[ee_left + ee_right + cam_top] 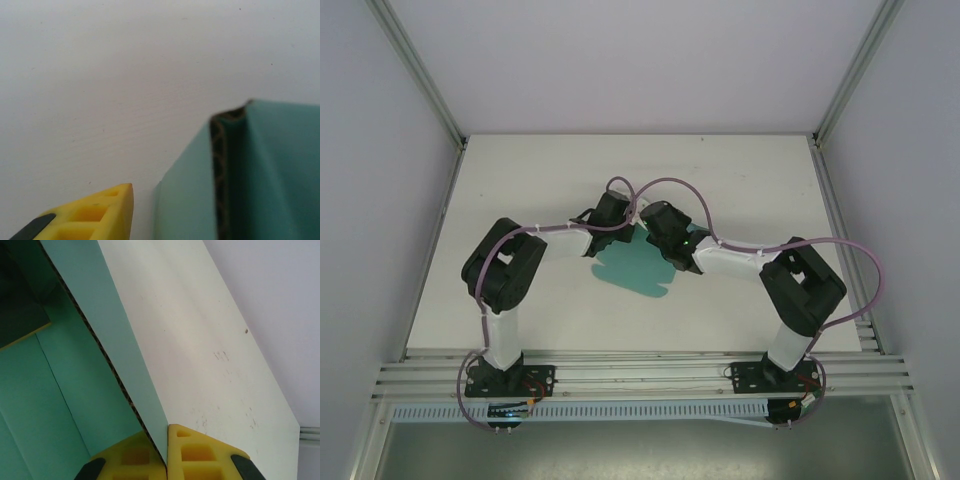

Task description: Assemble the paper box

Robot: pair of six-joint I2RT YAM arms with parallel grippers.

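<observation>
The box (635, 268) lies at the centre of the table (520, 200), part-formed: flat teal panels spread toward 6 o'clock, one wall raised along the 12 o'clock edge. The right gripper (157, 432) is clenched on that wall, its yellow fingers (200, 455) pressing on either side of the cut edge. The left gripper (620, 222) comes in from 9 o'clock. In its wrist view one finger (100, 215) stands just beside a folded corner of the box with bare table between. The opposite finger is out of frame, but these jaws are part open, not clenched. The cut edges show fluting, which marks the material as thin corrugated paper. Expect it to be very light, stiff across a panel, and willing to hinge only at the scored creases. It will probably slide on the smooth table when pushed from one side, so brace it with one gripper before folding with the other. Take hold on a raised wall close to a crease, pinching the flat faces. Use light pressure, since a hard grip is likely to crush the flutes. Avoid the free tabs at 5 o'clock, which would bend or tear under load.
</observation>
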